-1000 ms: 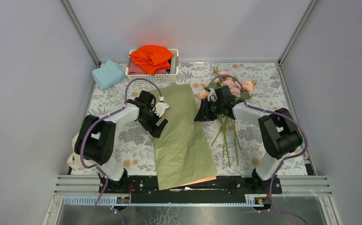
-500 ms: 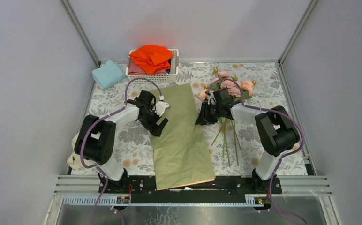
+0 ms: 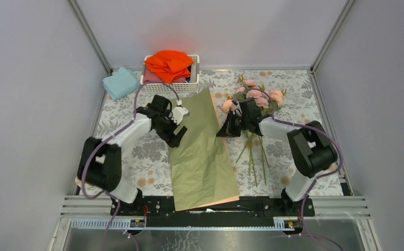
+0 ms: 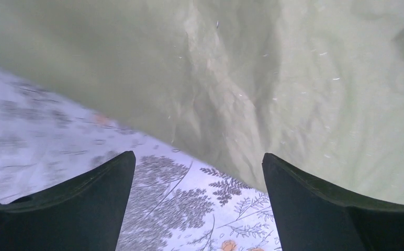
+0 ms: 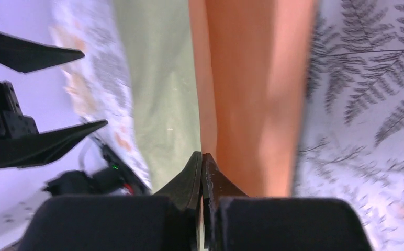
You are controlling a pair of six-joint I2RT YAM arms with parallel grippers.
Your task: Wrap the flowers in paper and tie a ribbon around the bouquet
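The paper (image 3: 201, 154) lies olive face up down the middle of the table. My right gripper (image 3: 225, 130) is shut on the paper's right edge and tilts it up. In the right wrist view the gripper (image 5: 202, 155) pinches that edge, with the peach underside (image 5: 252, 94) to the right of it. My left gripper (image 3: 176, 136) stands open at the paper's left edge. In its own view the left gripper (image 4: 198, 154) has only tablecloth between its fingers, and the paper (image 4: 273, 78) lies just beyond. The flowers (image 3: 257, 97) lie loose to the right, stems toward me. I cannot make out the ribbon.
A white basket (image 3: 189, 86) with an orange cloth (image 3: 168, 63) stands at the back, and a light-blue folded cloth (image 3: 120, 83) lies to its left. A cream lump (image 3: 79, 180) sits by the left arm's base. Grey walls close in three sides.
My right gripper has shut on the paper's right edge, and that edge now stands lifted. My left arm has risen a little, its gripper still open at the left edge.
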